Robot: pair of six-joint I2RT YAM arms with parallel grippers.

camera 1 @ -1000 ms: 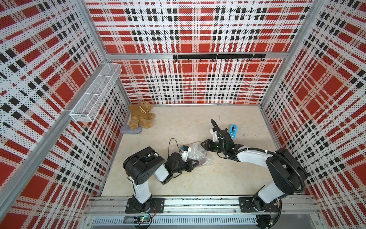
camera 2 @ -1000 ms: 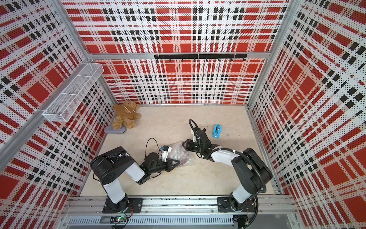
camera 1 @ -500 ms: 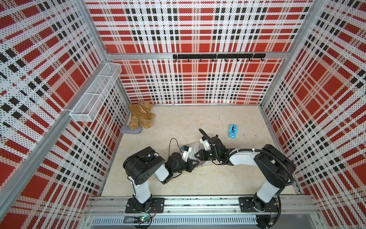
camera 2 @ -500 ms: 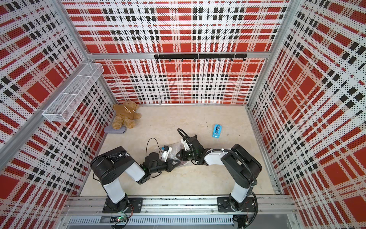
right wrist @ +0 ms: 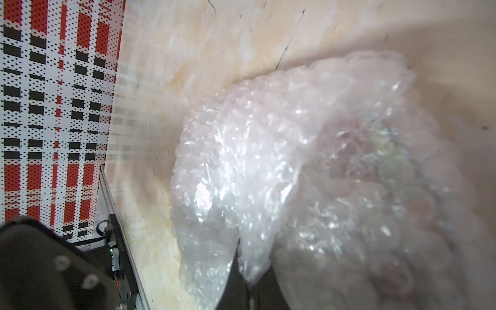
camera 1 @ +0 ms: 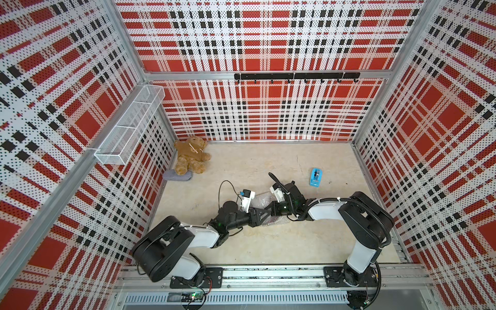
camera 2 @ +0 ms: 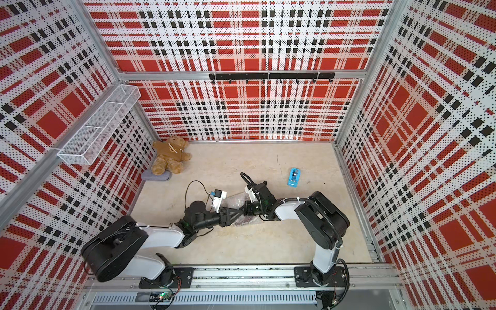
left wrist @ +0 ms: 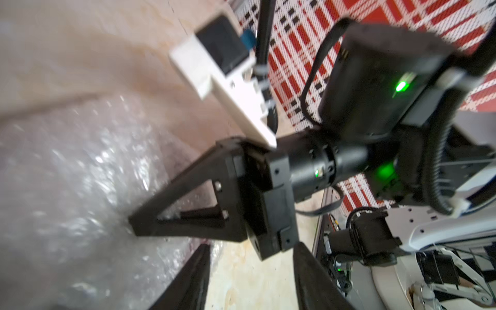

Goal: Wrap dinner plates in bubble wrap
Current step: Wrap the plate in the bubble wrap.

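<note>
The bubble wrap point(camera 1: 261, 199) lies bunched in a crinkly heap on the table, between my two arms in both top views. Through its layers the dinner plate point(right wrist: 375, 155) shows only as a faint reddish round with coloured specks. My right gripper point(right wrist: 248, 284) is shut on a fold of the bubble wrap point(right wrist: 268, 161). The left wrist view shows its black fingertips point(left wrist: 132, 224) pinched into the sheet. My left gripper point(left wrist: 252, 271) is open, with bare table between its fingers. One finger point(left wrist: 193, 279) lies along the wrap's edge. In a top view the left gripper point(camera 1: 267, 214) nearly meets the right one.
A blue tape dispenser point(camera 1: 316, 177) lies right of the wrap. A teddy bear point(camera 1: 192, 158) rests on a grey cloth point(camera 1: 177, 175) in the far left corner. A white wire basket point(camera 1: 128, 128) hangs on the left wall, and a black hook rail point(camera 1: 295, 76) on the back wall.
My right gripper has swung left onto the heap and shut on the bubble wrap. My left gripper, shut on the wrap before, has opened and let it go.
</note>
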